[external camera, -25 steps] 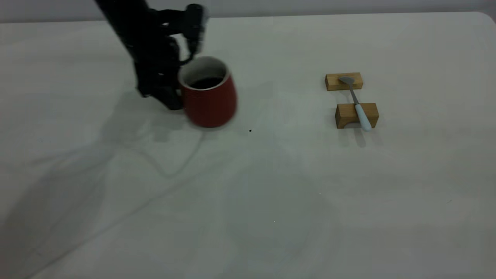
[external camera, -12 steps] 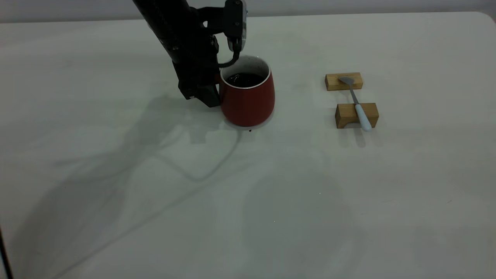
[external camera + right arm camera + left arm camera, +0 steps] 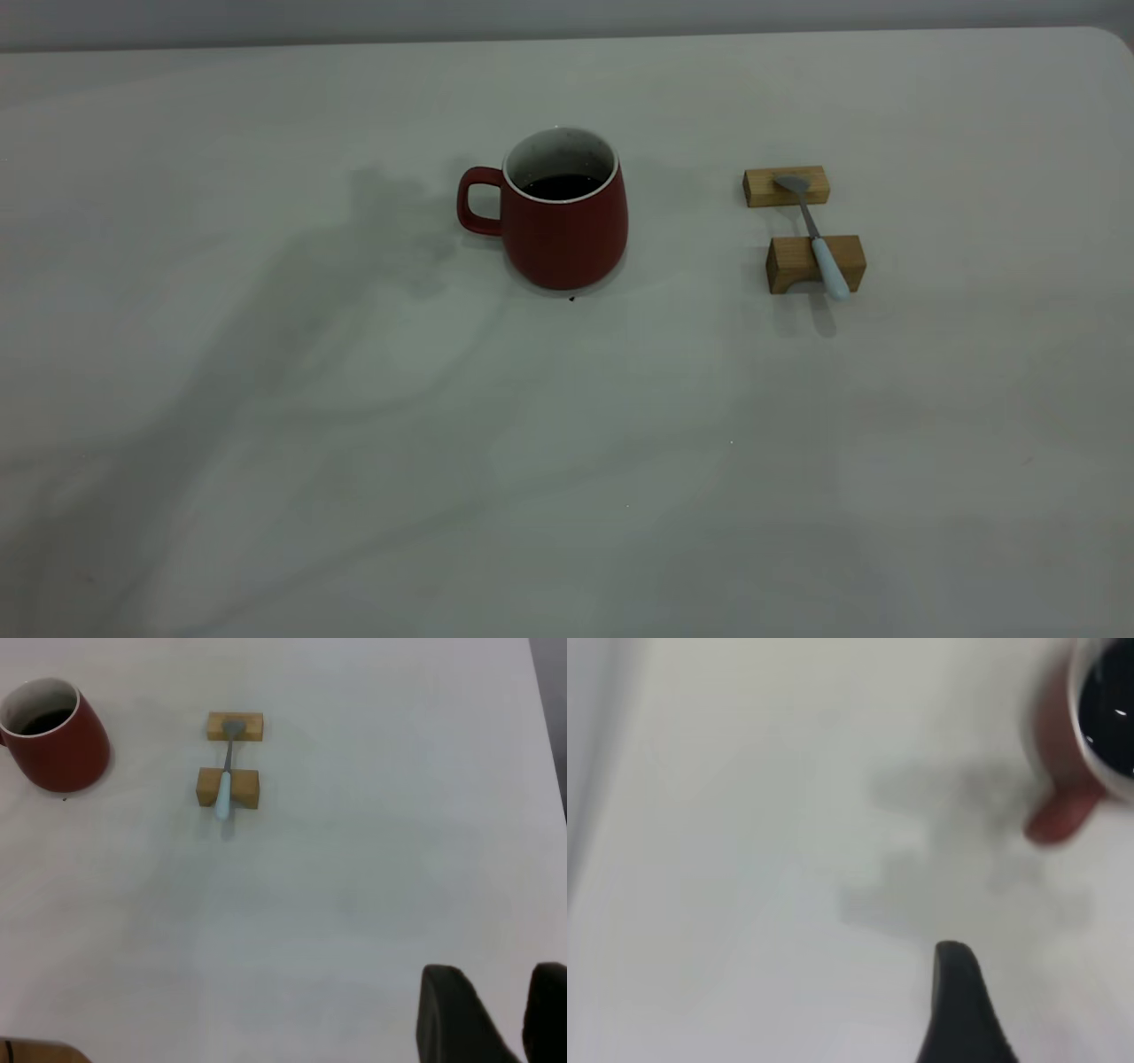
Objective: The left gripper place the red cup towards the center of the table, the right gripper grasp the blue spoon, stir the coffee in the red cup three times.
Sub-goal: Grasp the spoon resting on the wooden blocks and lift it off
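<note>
The red cup (image 3: pixel 567 226) stands upright near the middle of the table (image 3: pixel 567 461), its handle (image 3: pixel 474 201) pointing left and dark coffee (image 3: pixel 560 186) inside. Nothing touches it. The blue spoon (image 3: pixel 819 239) lies across two small wooden blocks to the cup's right. Neither arm shows in the exterior view. In the left wrist view the left gripper (image 3: pixel 1050 970) hangs open above bare table, one black fingertip (image 3: pixel 953 958) visible, the cup (image 3: pixel 1063 735) apart from it. The right gripper (image 3: pixel 500 979) is open and empty, far from the spoon (image 3: pixel 225 784) and the cup (image 3: pixel 55 735).
The two wooden blocks (image 3: pixel 786 186) (image 3: pixel 815 263) hold the spoon off the tabletop. A tiny dark speck (image 3: pixel 571 299) lies just in front of the cup. The table's rounded corner (image 3: pixel 1112 40) is at the back right.
The left gripper carried the cup to the right, set it down, let go of its handle and drew back out of the exterior view. The spoon and blocks have not moved.
</note>
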### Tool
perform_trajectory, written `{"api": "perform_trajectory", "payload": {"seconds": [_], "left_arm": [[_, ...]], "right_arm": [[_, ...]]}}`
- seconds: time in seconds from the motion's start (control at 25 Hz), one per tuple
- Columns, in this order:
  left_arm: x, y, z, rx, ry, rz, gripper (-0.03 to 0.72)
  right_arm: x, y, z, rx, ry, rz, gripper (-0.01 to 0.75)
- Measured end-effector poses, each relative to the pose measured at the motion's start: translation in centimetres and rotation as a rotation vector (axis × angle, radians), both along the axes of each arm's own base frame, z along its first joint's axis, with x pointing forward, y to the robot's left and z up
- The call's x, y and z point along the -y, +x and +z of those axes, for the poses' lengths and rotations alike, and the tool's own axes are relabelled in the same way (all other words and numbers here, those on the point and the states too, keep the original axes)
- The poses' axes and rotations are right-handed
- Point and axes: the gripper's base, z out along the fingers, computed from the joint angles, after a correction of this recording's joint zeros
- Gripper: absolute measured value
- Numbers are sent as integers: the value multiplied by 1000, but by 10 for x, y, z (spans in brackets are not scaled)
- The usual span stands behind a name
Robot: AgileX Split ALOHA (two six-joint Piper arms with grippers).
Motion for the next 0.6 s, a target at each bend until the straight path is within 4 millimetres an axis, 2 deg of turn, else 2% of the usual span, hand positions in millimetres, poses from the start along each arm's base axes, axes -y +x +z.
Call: {"api": "perform_trajectory", "payload": {"seconds": [0.16, 0.32, 0.44, 0.6], "left_arm": [[-14, -38, 91, 100, -181, 228, 551], [-35, -93, 157, 97, -312, 398, 551], [-52, -142, 187, 19, -338, 502, 551], [-68, -184, 218, 74, -416, 534, 551]], "right_arm": [[0, 0, 0, 0, 0, 0, 240], [0, 0, 0, 0, 0, 0, 240], [0, 0, 0, 0, 0, 0, 240], [0, 0, 0, 0, 0, 0, 240]]}}
